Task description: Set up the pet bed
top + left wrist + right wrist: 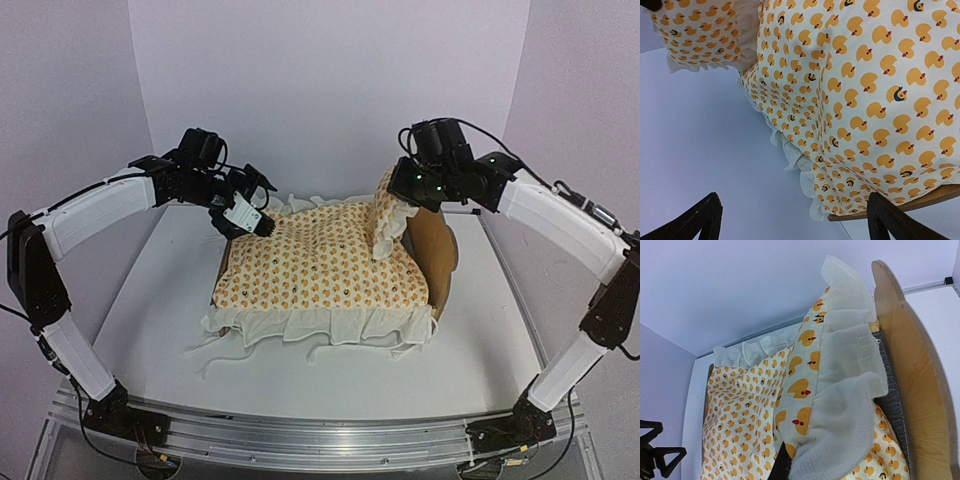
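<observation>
Top external view: table (140, 300) with the pet bed in the middle, between the two arms. Bed frame (935, 195) is mostly hidden under the bedding (320, 262) (duck print, frill spilling over the near side onto the table, loose ties (215, 350) trailing at front left). Headboard (442, 255) is at the right end. Pillow (390, 212) stands on edge at that end, leaning toward the wood, not lying flat yet. Right claw (405, 188) is closed down on the pillow's printed fabric next to the top frill. Right wrist view shows one dark finger (782, 464) tucked beside that frill, the other finger hidden. Left claw (246, 216) is spread wide, holding nothing, hovering just above the far left corner of the bedding.

Risks, my read:
- The grip is only on the printed fabric next to the frill, so the pillow may slip out early and flop askew.
- If let go this upright, it could tip over the headboard and drop behind the bed.
- A sideways pull with the claw closed could drag the bedding off square, or scoot the frame (looks light).
- The left claw's open fingers are near the bedding edge, so a low move could snag it and pull the corner off.
- The trailing ties could catch too.
</observation>
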`<state>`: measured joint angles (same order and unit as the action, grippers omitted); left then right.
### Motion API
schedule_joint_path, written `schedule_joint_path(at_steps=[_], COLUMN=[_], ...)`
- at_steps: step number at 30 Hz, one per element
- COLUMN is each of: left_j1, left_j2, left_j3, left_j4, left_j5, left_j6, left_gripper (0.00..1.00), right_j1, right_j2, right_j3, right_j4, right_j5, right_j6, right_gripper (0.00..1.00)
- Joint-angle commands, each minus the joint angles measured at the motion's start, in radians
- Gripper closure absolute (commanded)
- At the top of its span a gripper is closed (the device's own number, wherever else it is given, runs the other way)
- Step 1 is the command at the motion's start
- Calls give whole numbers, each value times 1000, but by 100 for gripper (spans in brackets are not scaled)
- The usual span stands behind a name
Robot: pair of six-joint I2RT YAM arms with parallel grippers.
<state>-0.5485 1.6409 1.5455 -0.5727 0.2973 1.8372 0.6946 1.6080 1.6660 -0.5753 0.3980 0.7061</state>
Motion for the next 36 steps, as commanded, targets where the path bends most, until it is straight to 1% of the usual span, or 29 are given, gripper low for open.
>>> schedule_joint_path(at_steps=[1, 5, 7, 11, 15, 17, 19, 20, 22, 23, 25, 26, 28, 29, 30, 32, 34, 36], left_j1=[0, 0, 1, 3, 12, 13, 14, 15, 16, 18, 22, 23, 25, 25, 25, 32, 53, 88], left_j2=[-48, -54, -61, -68, -67, -63, -62, -62, -62, -62, -60, -58, -50, -43, -32, 7, 39, 60], left_j3=[-9, -17, -27, -51, -65, -63, -61, -61, -63, -66, -69, -70, -71, -63, -40, 27, 78, 78], left_j4=[32, 32, 37, 53, 64, 70, 70, 70, 67, 67, 67, 68, 68, 60, 36, -77, -185, -217], left_j5=[-2, -8, -11, -31, -35, -36, -37, -37, -37, -38, -38, -39, -46, -51, -49, -35, -16, -7], left_j6=[-38, -38, -42, -55, -46, -47, -51, -52, -53, -53, -55, -58, -78, -114, -192, -341, -481, -602], left_gripper=[0, 0, 0, 0, 0, 0, 1, 0, 0, 1, 1, 1, 1, 1, 2, 8, 14, 18], right_j1=[-12, -23, -41, -85, -124, -133, -135, -135, -133, -120, -83, -61, -16, 3, 18, 38, 46, 49], right_j2=[100, 154, 155, 121, 111, 106, 90, 83, 67, 63, 70, 83, 127, 152, 179, 223, 250, 278], right_j3=[24, 168, 182, 91, -52, -109, -141, -148, -139, -117, -50, -4, 86, 138, 191, 274, 321, 344], right_j4=[183, 231, 233, 240, 236, 218, 168, 127, 50, 7, -59, -94, -152, -176, -200, -223, -228, -230], right_j5=[-16, -37, -47, -82, -146, -149, -118, -91, -40, 7, 109, 161, 258, 301, 348, 412, 441, 422], right_j6=[-19, -123, -125, -39, 74, 111, 122, 121, 93, 68, -13, -63, -153, -204, -259, -331, -385, -413], right_gripper=[100, 100, 100, 100, 100, 100, 100, 94, 76, 68, 47, 42, 39, 38, 38, 37, 34, 28])
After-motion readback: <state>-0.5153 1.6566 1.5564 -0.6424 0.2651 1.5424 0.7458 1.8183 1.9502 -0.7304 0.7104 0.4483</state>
